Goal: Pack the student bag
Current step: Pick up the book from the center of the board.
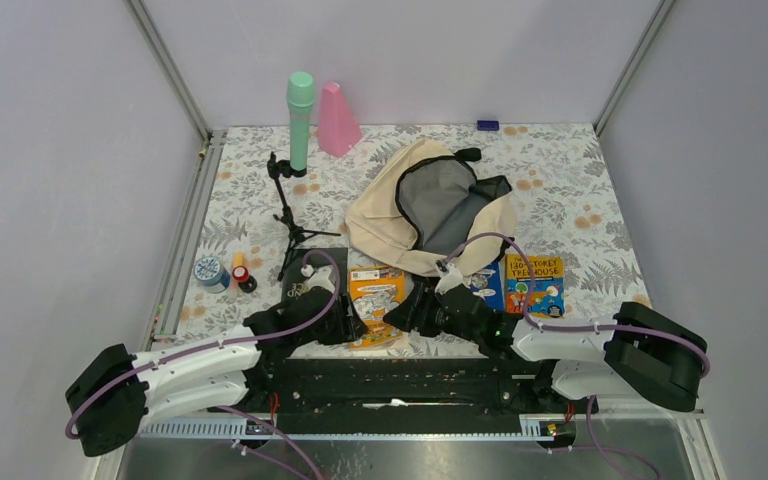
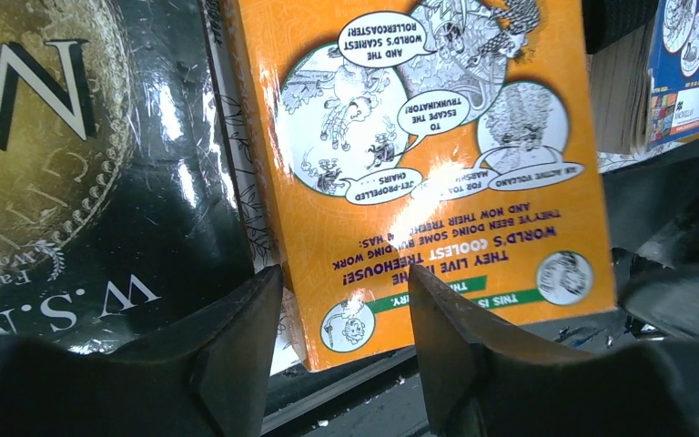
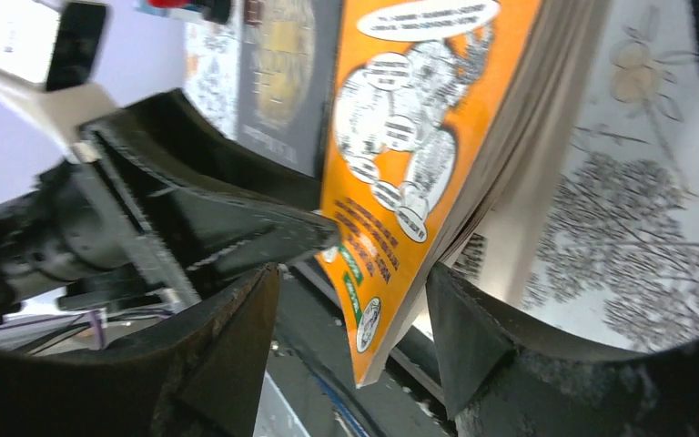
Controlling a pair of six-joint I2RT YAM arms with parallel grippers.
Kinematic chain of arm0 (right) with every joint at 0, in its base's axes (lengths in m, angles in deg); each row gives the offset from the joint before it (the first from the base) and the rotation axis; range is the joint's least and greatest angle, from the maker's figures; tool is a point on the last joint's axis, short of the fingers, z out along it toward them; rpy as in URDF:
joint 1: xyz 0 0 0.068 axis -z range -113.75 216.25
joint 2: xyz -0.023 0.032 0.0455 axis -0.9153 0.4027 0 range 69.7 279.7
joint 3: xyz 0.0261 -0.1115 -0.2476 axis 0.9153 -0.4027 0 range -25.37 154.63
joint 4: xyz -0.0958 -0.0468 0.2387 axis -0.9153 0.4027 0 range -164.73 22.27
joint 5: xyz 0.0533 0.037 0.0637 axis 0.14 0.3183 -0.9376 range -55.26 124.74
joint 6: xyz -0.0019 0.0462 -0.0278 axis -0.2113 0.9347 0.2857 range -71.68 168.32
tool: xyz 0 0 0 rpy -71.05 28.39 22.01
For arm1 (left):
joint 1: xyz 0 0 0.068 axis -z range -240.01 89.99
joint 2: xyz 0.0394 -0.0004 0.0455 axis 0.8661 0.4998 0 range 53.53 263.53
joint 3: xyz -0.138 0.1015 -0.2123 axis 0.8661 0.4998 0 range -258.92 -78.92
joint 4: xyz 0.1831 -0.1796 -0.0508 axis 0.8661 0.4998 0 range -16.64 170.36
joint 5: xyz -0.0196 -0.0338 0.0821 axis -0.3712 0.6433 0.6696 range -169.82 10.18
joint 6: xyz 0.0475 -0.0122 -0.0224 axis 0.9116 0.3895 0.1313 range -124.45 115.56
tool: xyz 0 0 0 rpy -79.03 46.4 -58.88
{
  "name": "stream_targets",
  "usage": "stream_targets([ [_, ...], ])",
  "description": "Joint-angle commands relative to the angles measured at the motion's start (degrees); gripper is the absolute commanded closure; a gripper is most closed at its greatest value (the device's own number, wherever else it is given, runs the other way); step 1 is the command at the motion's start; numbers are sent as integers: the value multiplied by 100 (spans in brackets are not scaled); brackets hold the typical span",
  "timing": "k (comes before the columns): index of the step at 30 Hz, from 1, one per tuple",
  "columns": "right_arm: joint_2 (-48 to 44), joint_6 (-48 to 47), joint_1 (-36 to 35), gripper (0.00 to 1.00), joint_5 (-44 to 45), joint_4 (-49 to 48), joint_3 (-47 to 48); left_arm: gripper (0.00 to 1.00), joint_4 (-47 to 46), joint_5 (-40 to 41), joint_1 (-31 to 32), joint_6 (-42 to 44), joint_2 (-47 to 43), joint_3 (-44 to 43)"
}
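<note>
- My left pincer (image 2: 346, 305) stands half apart, astride the near left corner of the orange book (image 1: 375, 298). One finger sits at the spine edge and the other over the cover. I cannot tell whether either presses on it.
- My right pincer (image 3: 350, 309) is released. A near corner of the book sits in its gap with space on the left side only, the right finger up against the pages. In that wrist view the book is tilted, one long edge raised off the table (image 1: 580, 200), with the page block showing.
- So the book lies between my two pincers, the left one at its left side and the right one at its right, both at its near end. Its long axis runs straight away from them, toward the bag (image 1: 390, 225).
- The bag lies on the table beyond both pincers, its near hem just past the book's far end. It is dead ahead of the right pincer, and ahead and to the right of the left one. Its mouth gapes upward, with the grey lining (image 1: 440, 200) showing.
- I judge the right arm the nearer to that mouth. The move looks like a forward carry along the book's own length.
- A black book (image 1: 312, 280) lies just left of the left pincer and a blue book (image 1: 532, 285) lies right of the right one, both out of that line.
</note>
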Motion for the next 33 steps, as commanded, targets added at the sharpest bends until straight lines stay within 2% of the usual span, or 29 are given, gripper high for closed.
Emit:
stream_targets([
  [1, 34, 161, -62, 34, -309, -1145, 91, 48, -349, -236, 37, -60, 72, -61],
  [8, 660, 293, -88, 37, -309, -1258, 211, 49, -317, -218, 32, -34, 62, -96],
  [11, 735, 414, -88, 38, -293, -660, 370, 50, -273, -201, 32, -10, 43, -125],
  [19, 571, 532, -88, 40, -2, 192, 477, 50, -176, -157, 32, 20, -18, -153],
  [21, 553, 540, -89, 48, 24, 244, 473, 50, -127, -141, 36, 35, -49, -177],
  [25, 545, 539, -88, 74, 7, 288, 506, 49, 7, -39, 32, 63, -164, -242],
  [28, 409, 546, -88, 90, 2, 326, 501, 45, 223, 149, 34, 95, -372, -336],
  [31, 68, 593, -90, 99, 60, 427, 440, 33, 520, 381, 25, 100, -688, -440],
  [33, -259, 653, -88, 100, 185, 597, 374, 27, 678, 466, 25, 110, -913, -511],
])
